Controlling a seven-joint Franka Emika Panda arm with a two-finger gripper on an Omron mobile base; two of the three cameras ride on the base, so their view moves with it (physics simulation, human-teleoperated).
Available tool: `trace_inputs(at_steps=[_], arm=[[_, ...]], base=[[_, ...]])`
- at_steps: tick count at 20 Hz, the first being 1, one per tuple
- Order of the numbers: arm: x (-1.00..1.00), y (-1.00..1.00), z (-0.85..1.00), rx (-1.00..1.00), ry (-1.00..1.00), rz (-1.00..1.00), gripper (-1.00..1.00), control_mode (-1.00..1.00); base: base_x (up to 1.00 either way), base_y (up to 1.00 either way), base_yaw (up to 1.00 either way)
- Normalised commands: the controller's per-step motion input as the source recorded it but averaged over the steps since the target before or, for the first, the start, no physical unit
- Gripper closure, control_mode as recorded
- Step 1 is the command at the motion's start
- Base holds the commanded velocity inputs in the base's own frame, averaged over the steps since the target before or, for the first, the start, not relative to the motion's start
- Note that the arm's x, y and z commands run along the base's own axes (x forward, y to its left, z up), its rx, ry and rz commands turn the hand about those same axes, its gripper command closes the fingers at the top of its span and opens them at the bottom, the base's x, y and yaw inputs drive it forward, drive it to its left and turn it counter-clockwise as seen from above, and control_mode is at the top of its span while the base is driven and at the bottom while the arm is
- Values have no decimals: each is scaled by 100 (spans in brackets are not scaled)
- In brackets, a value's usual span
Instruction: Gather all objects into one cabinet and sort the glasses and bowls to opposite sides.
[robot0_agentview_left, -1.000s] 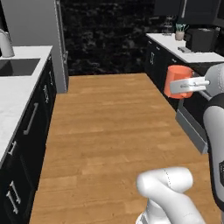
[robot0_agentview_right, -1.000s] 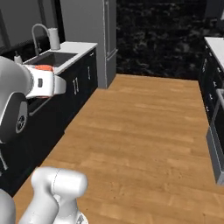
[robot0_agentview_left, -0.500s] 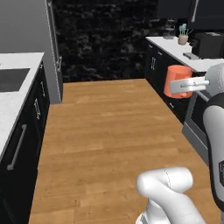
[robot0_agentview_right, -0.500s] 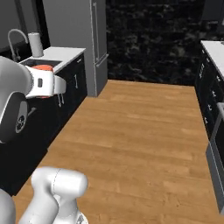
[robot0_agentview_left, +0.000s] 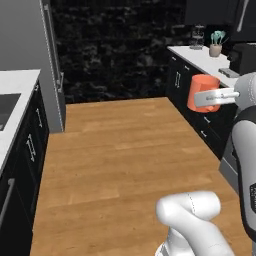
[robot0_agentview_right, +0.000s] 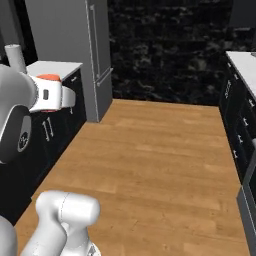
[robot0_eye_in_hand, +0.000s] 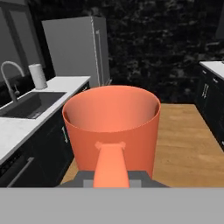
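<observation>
So at this point the pincer (robot0_agentview_left: 216, 96) was clamped nearly shut on the handle of the orange mug (robot0_agentview_left: 201, 92), holding it upright up in the air with the open mouth on top. In the hand view the mug (robot0_eye_in_hand: 112, 124) sat right in front of the pincer, handle pointing back at it.

Past the mug and off to one side there was a counter with a sink (robot0_eye_in_hand: 27, 105), a faucet (robot0_eye_in_hand: 9, 78) and a paper towel roll (robot0_eye_in_hand: 37, 76), plus a grey fridge (robot0_eye_in_hand: 78, 50) further out. Wood floor (robot0_agentview_right: 155, 165) below.

My read: this was the carry step, mug in transit to the cabinet. I couldn't spot the target shelf, so the next bit looked like getting it in front of the pincer, then setting the mug on the glasses side without tipping it.
</observation>
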Motion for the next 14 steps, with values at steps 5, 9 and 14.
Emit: trace_inputs(at_steps=[5, 9, 14], arm=[[0, 0, 0, 0, 0, 0, 100, 100], [0, 0, 0, 0, 0, 0, 100, 100], [0, 0, 0, 0, 0, 0, 100, 100]], base=[[100, 0, -7], [100, 0, -10], [99, 0, -20]])
